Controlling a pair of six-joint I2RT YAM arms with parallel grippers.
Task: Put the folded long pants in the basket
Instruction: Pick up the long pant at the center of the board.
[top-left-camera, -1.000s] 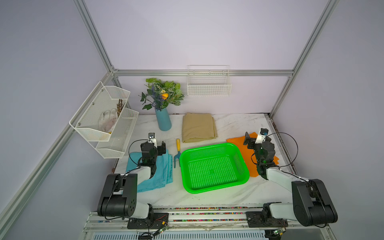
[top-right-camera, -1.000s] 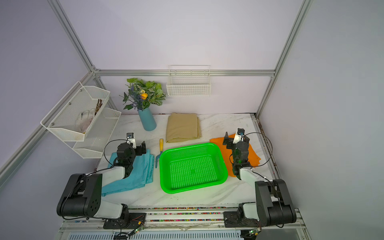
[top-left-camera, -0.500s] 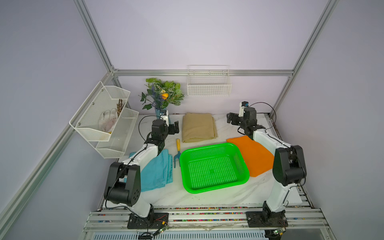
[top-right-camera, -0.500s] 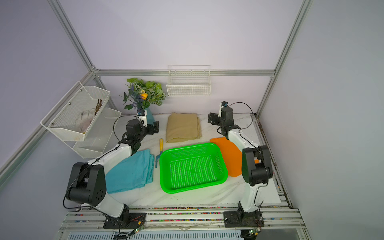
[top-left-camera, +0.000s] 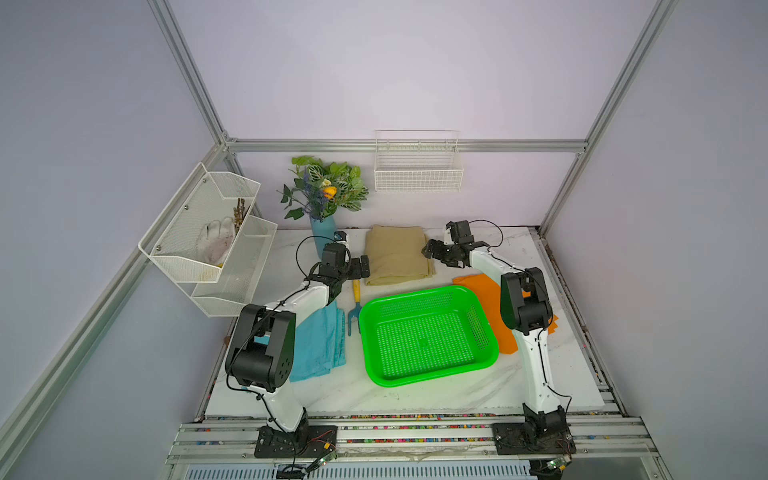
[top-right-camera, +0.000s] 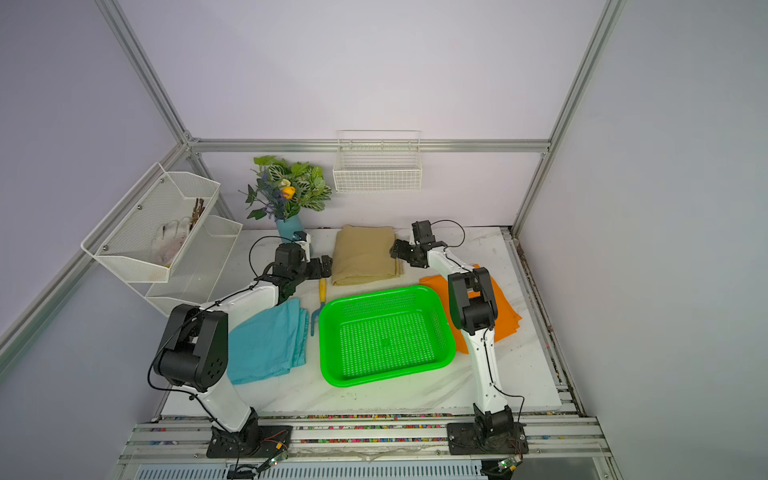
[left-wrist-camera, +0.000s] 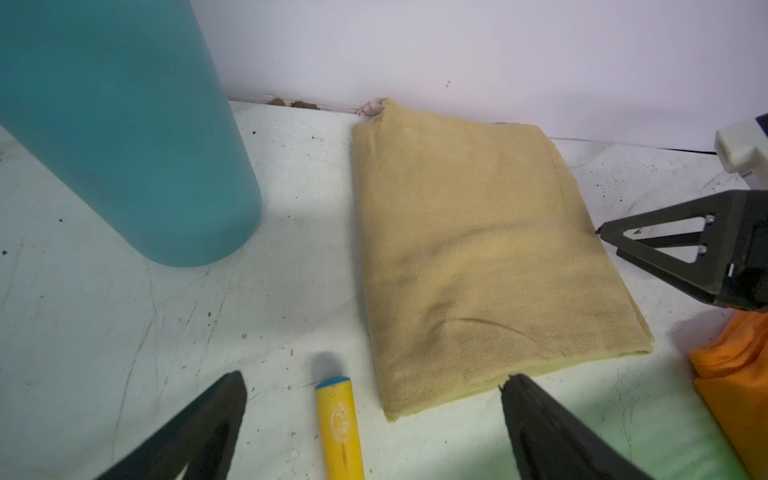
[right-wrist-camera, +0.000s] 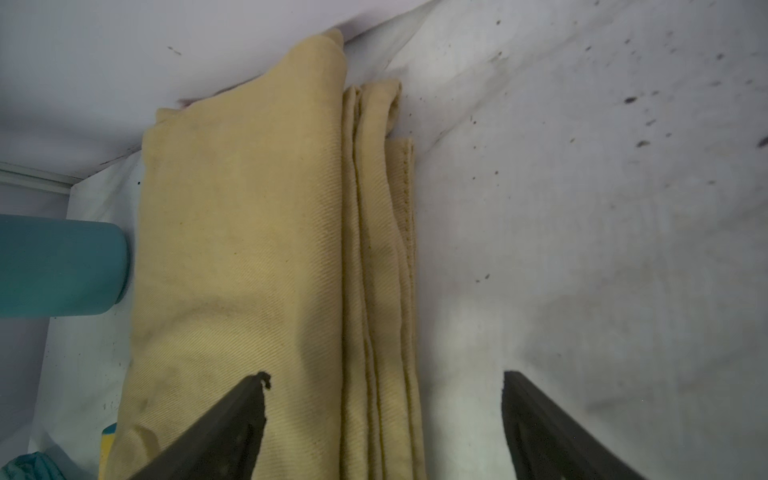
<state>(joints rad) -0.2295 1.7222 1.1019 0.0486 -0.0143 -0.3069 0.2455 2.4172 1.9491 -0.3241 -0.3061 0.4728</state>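
Note:
The tan folded long pants (top-left-camera: 397, 255) (top-right-camera: 363, 255) lie at the back of the table against the wall. My left gripper (top-left-camera: 365, 266) (left-wrist-camera: 374, 378) stands open at their near left corner, nothing between its fingers. My right gripper (top-left-camera: 428, 249) (right-wrist-camera: 384, 376) is open at their right side, one finger over the cloth (right-wrist-camera: 249, 249), the other over bare table, the layered edge between them. The green basket (top-left-camera: 424, 340) (top-right-camera: 386, 336) sits empty in front. Orange pants (top-left-camera: 486, 291) (top-right-camera: 505, 307) lie to its right, partly under the right arm. Teal pants (top-left-camera: 320, 345) (top-right-camera: 266, 340) lie to its left.
A teal vase (top-left-camera: 324, 235) (left-wrist-camera: 124, 145) with flowers stands just left of the left gripper. A yellow-handled garden fork (top-left-camera: 355, 307) (left-wrist-camera: 338, 428) lies between the teal pants and the basket. A white wire wall basket (top-left-camera: 417, 170) and a white mesh rack (top-left-camera: 208, 237) hang on the walls.
Both arms have reached from the near side of the table to the back and now flank the tan pants. The right jaws have narrowed slightly.

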